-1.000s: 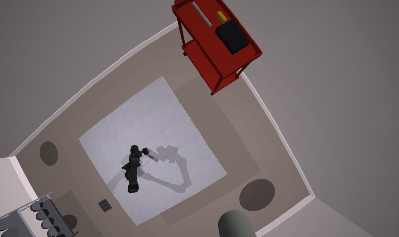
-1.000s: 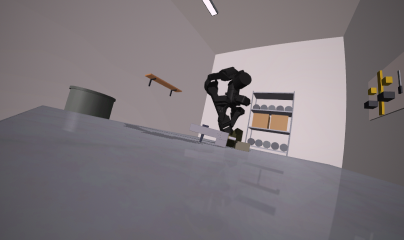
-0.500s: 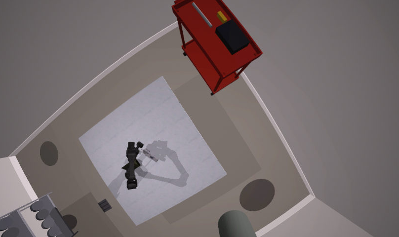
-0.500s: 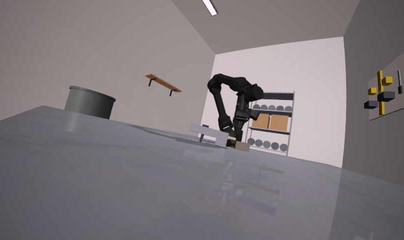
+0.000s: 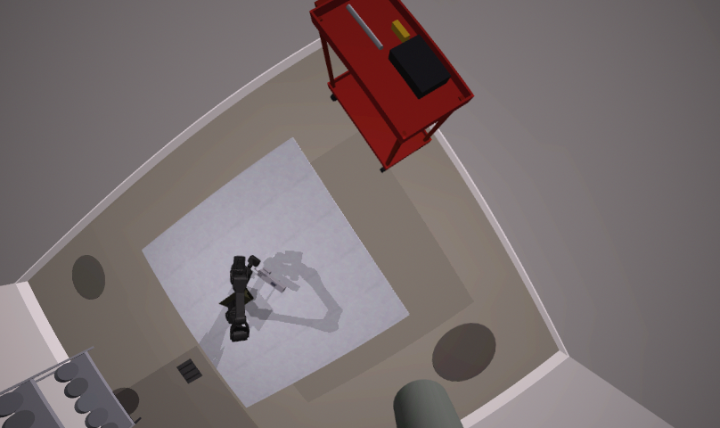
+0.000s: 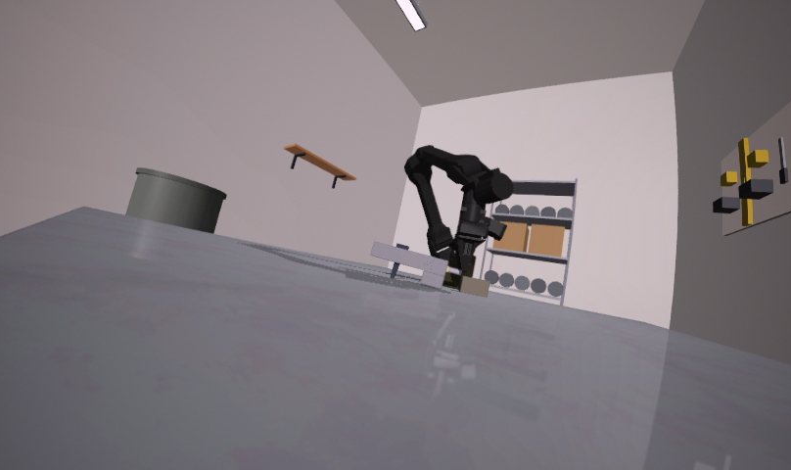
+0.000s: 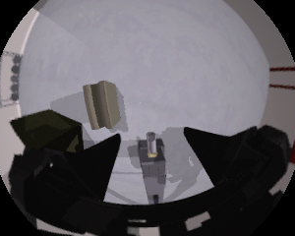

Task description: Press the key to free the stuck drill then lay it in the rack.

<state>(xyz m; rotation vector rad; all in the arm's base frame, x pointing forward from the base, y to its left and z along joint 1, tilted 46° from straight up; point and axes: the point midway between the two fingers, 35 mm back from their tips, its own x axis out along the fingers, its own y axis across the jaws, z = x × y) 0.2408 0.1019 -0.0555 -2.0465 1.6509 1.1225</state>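
The drill (image 7: 151, 143) (image 6: 453, 269) is a short grey rod with a yellowish part at its base. It sticks out of the end of the pale lilac-grey holder (image 5: 273, 280) (image 6: 408, 254) (image 7: 153, 169). The key (image 6: 395, 268) is a dark piece at the holder's long arm; whether it is pressed down cannot be told. The rack (image 6: 474, 286) (image 7: 104, 105) is a tan grooved block on the table, beside the drill's end of the holder, with nothing in its groove. My gripper (image 7: 153, 134) is open and empty, its fingers pointing down on either side of the drill without visible contact.
A dark olive angular block (image 7: 49, 129) stands near the arm's base, left of the fingers in the wrist view. The pale table (image 5: 300, 211) carries the setup. A red cart (image 5: 369, 90), a grey-green bin (image 6: 172, 201) and shelving (image 6: 528, 254) stand away from it.
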